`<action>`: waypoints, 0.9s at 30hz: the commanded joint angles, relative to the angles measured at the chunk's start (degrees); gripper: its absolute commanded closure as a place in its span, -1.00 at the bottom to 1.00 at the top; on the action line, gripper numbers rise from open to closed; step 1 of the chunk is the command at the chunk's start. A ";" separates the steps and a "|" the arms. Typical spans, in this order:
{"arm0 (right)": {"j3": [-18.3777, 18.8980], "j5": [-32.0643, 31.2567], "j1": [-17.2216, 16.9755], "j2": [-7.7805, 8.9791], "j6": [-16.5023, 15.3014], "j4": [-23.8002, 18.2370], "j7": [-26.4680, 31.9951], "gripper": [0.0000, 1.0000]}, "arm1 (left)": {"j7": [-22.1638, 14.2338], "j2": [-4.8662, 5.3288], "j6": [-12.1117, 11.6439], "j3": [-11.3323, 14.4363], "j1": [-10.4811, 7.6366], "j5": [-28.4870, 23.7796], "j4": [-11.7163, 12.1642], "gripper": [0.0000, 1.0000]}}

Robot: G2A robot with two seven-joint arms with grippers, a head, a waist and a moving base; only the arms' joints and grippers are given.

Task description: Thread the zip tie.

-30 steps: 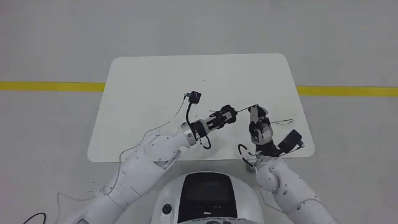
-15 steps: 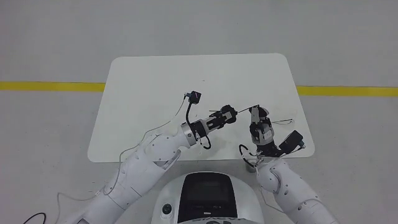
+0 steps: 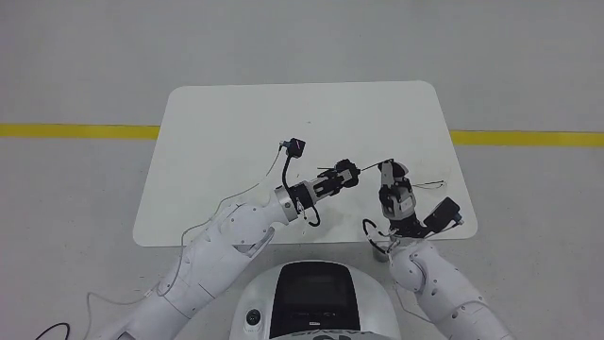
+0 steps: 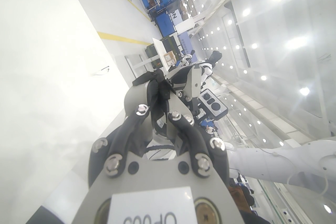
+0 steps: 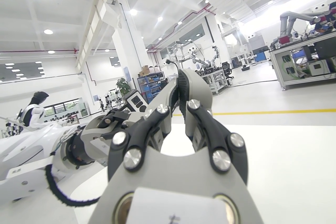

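Zip tie, a thin black plastic strip, is held in the air above the white rounded worktop. It spans btw. the two hands, over the front right part of the worktop.

The right hand has its grey fingers pressed fully together on the strip. A short piece w/ a small thicker end sticks out past the fingertips. The left hand is also closed and pinches something black at its tips. I judge this to be the other part of the same zip tie, but its exact shape is hard to read there.

Why held so, in my judgement:
- Both hands are off the worktop and face each other closely, so tail and head can be lined up w/o the surface in the way.
- Pinching close to the ends prob. keeps the floppy strip stiff enough to aim.

Whether the tip is already inside the head I cannot tell. It looks like the alignment stage.

A second thin dark strip lies flat on the worktop just beside the right hand, toward the right edge. It is prob. a spare, and no hand touches it.
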 commanded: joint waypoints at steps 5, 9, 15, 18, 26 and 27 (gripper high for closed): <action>-0.14 0.22 0.06 0.12 0.00 0.23 0.01 1.00 | 0.00 0.00 0.00 0.00 0.00 0.00 0.00 1.00; -0.28 0.52 0.38 0.11 0.00 0.63 0.21 1.00 | 0.00 0.00 0.00 0.00 0.00 0.00 0.00 1.00; -0.56 0.71 0.67 0.09 0.00 0.84 0.33 1.00 | 0.00 0.00 0.00 0.00 0.00 0.00 0.00 1.00; -0.61 0.55 0.60 0.15 0.00 0.66 0.02 1.00 | 0.00 0.00 0.00 0.00 0.00 0.00 0.00 1.00; -0.45 0.06 0.16 0.41 0.00 0.06 -0.29 1.00 | 0.00 0.00 0.00 0.00 0.00 0.00 0.00 1.00; -0.41 0.11 0.18 0.43 0.00 0.09 -0.20 1.00 | 0.00 0.00 0.00 0.00 0.00 0.00 0.00 1.00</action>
